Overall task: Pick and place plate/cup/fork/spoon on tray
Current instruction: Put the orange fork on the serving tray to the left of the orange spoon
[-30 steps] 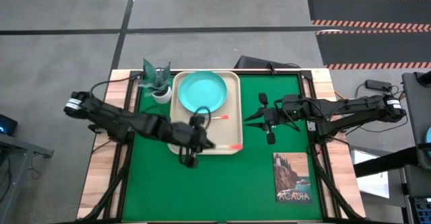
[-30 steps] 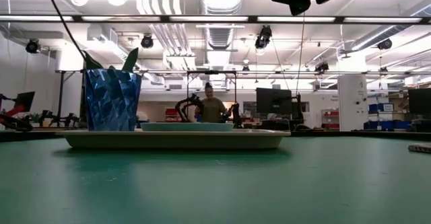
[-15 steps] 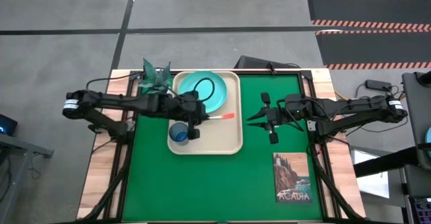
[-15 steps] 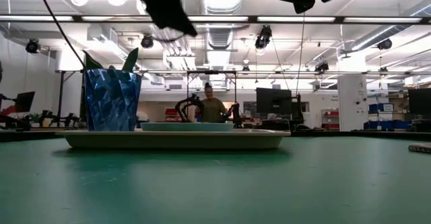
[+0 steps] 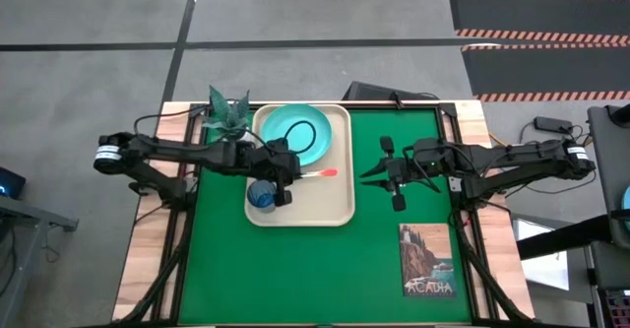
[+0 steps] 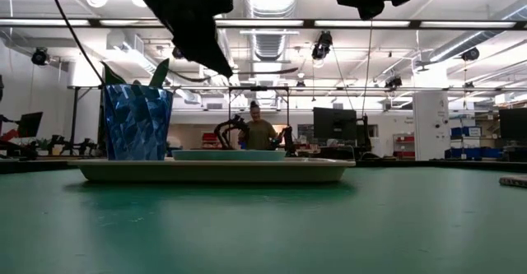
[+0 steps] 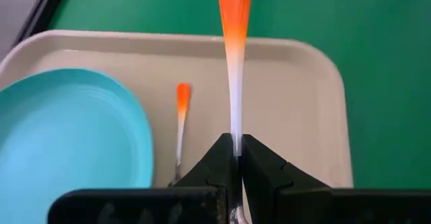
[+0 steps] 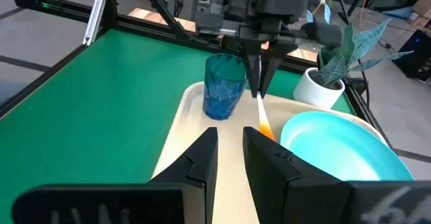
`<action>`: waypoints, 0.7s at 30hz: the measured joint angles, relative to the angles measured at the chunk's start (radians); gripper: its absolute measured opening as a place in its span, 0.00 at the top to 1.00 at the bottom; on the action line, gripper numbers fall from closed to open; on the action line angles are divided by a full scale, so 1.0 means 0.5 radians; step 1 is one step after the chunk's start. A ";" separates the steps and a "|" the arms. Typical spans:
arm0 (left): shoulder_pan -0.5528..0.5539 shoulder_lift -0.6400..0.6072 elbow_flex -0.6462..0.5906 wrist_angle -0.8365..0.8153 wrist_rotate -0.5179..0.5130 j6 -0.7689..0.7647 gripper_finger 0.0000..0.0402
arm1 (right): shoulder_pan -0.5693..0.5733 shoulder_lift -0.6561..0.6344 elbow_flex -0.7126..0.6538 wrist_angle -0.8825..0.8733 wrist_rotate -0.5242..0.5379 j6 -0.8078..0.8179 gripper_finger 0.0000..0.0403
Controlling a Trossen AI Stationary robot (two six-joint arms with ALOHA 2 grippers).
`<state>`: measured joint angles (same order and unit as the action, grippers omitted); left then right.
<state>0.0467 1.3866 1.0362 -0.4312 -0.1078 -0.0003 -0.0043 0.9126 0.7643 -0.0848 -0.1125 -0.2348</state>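
The beige tray point(image 5: 335, 205) lies on the green mat. On it are the teal plate point(image 5: 293, 131) at its far end and the blue cup point(image 5: 261, 194) at its near left. My left gripper point(image 5: 283, 173) is over the tray between them, shut on a silver utensil with an orange-red handle end point(image 5: 330, 172). The fingers hide its head, so I cannot tell fork from spoon. A second utensil with an orange-red end point(image 7: 182, 95) lies flat on the tray beside the plate. My right gripper point(image 5: 369, 175) is open over the mat, right of the tray. My left gripper pinches the utensil's thin silver shaft point(image 7: 236, 126) between its two fingertips. The fingers slant down from the table's left, and the shaft runs on ahead of them. The orange handle end point(image 8: 264, 126) points toward the table's right, well above the tray.
A white pot with a green plant point(image 5: 229, 119) stands at the tray's far left corner. A picture card point(image 5: 427, 260) lies on the mat at the near right. A person point(image 6: 259, 132) shows far behind the table.
My left gripper, still shut on the utensil, has gone from the tray's near edge toward the far edge and has come down toward the tray. The utensil's orange end has gone with it from the tray's near right corner to its middle. The cup now shows.
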 joint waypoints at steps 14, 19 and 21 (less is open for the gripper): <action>0.045 0.103 -0.030 0.126 -0.001 0.072 0.98 | 0.000 0.012 0.000 0.019 0.000 -0.003 0.84; 0.046 0.110 -0.033 0.115 -0.005 0.065 0.98 | -0.001 0.012 0.000 0.025 0.000 -0.020 0.84; 0.048 0.109 -0.038 0.107 -0.002 0.072 0.98 | -0.001 0.012 0.000 0.026 0.000 -0.023 0.84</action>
<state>0.0708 1.4411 1.0172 -0.3775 -0.1089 0.0356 -0.0048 0.9184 0.7643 -0.0719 -0.1123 -0.2464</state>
